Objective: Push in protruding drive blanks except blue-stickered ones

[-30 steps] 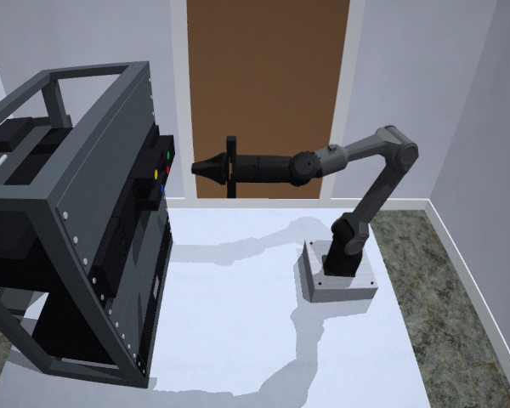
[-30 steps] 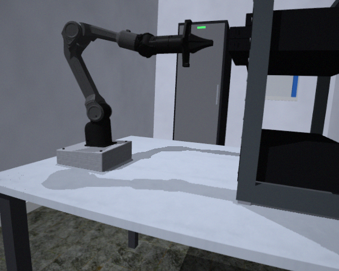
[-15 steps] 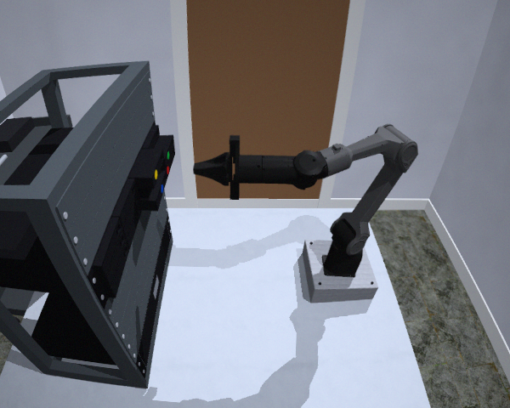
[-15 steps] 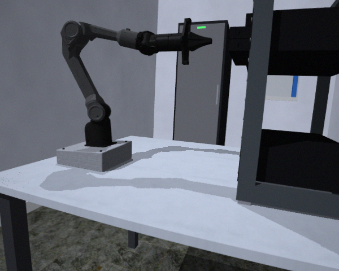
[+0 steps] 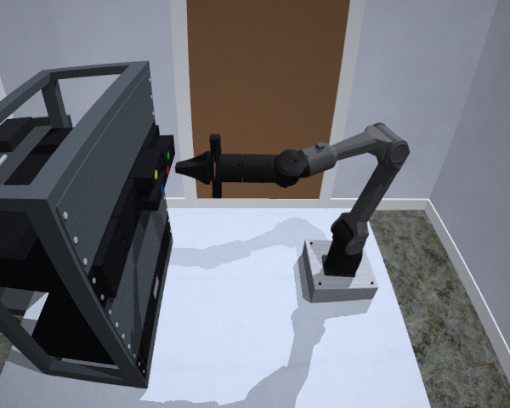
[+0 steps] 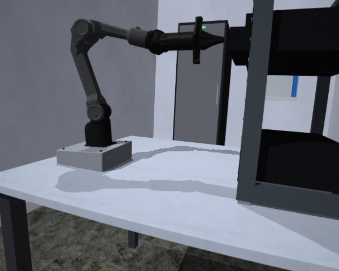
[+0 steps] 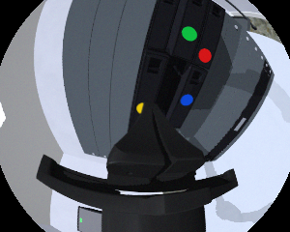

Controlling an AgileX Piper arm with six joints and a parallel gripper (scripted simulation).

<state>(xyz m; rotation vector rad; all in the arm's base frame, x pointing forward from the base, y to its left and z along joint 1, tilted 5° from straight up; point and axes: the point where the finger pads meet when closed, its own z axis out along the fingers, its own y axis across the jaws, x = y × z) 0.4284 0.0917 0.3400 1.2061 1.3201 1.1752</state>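
The rack (image 5: 98, 132) stands on the left part of the white table (image 5: 229, 307), its front face turned toward the arm (image 5: 369, 175). It sits level on the table in the exterior view, frame post (image 6: 256, 101) upright.

Four drive blanks sit in a cluster high on the rack front, each marked by a coloured sticker. In the top view: green sticker (image 5: 167, 155) uppermost, red sticker (image 5: 167, 169) just below it, yellow sticker (image 5: 155, 174) beside the red and farther back along the face, blue sticker (image 5: 161, 188) lowest. The wrist view shows the same four: green (image 7: 189, 34), red (image 7: 205, 56), blue (image 7: 187, 100), and yellow (image 7: 140, 107), the last partly hidden behind the jaws. The blanks protrude from the rack front as dark blocks; how far each one sticks out cannot be judged reliably.

The arm is mounted on a grey base block (image 5: 369, 285) at the right of the table and reaches out horizontally toward the blanks. The gripper (image 5: 178, 166) has its jaws fully closed to a point and holds nothing. In the top view the tip lies level with the red sticker, just beside the protruding blanks. In the exterior view the tip (image 6: 221, 38) appears very close to a blank's face; whether it is touching cannot be told.

A brown door (image 5: 269, 65) stands behind the arm, and a grey cabinet (image 6: 192, 101) is visible in the exterior view.
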